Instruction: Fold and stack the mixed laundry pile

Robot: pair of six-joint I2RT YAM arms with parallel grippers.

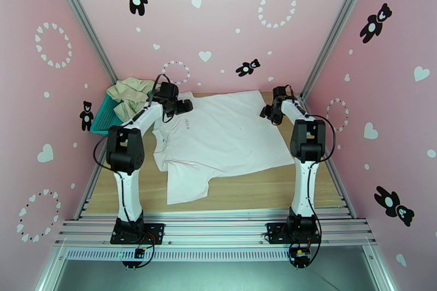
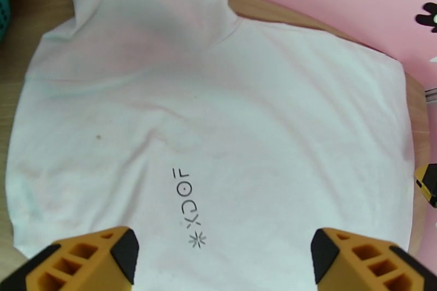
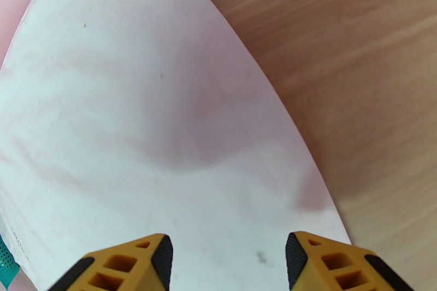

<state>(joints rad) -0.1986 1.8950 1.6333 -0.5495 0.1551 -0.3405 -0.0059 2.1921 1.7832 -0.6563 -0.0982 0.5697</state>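
While the T-shirt [image 1: 224, 134] lay spread flat just right of the basket [image 1: 102, 118], the cream garment [image 1: 130, 95] sat heaped in that basket. The left gripper [image 2: 224, 254] hung over the shirt's basket-side edge, jaws parted and empty. The right gripper [image 3: 229, 256], likewise released, hung over the far edge.

You're looking at a lab booth: pink bear-printed walls [image 1: 218, 13] are enclosing a table [image 1: 246, 194], metal rails [image 1: 218, 229] running at six o'clock.
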